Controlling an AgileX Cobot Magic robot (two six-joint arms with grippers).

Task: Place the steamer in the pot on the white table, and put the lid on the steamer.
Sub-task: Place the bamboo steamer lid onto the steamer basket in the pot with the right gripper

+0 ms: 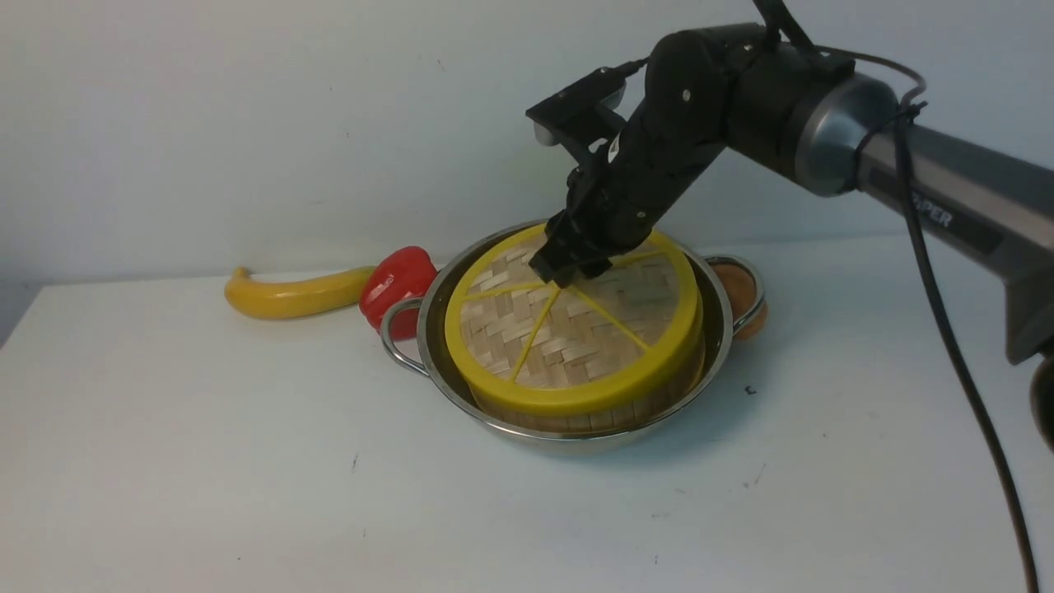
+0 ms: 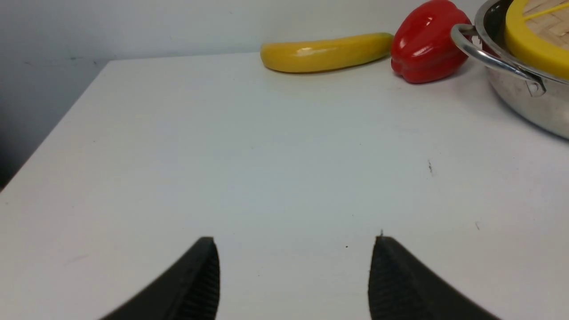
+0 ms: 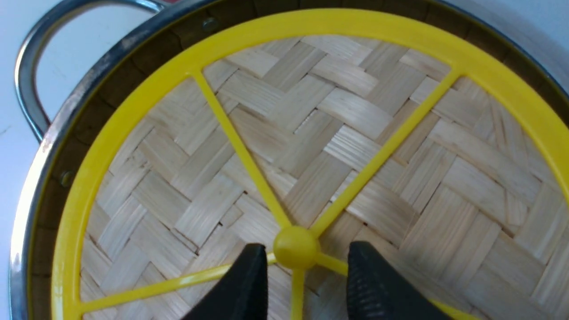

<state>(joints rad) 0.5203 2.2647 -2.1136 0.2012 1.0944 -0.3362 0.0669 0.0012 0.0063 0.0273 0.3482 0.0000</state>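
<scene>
The steel pot (image 1: 430, 325) stands on the white table (image 1: 206, 461). Inside it sits the steamer (image 1: 576, 418); only its slatted side wall shows. The woven lid (image 1: 576, 338) with its yellow rim lies flat on top of it. My right gripper (image 1: 570, 276) hangs over the lid's centre. In the right wrist view the right gripper (image 3: 306, 246) is open, its fingers on either side of the yellow knob (image 3: 295, 246) with a small gap each side. My left gripper (image 2: 294, 239) is open over bare table, left of the pot (image 2: 524, 98), and holds nothing.
A long yellow squash (image 1: 288, 294) and a red pepper (image 1: 401, 278) lie behind the pot's left handle (image 1: 395, 333). A brown round object (image 1: 745, 298) sits behind the right handle. The table's left edge and a grey wall bound the scene.
</scene>
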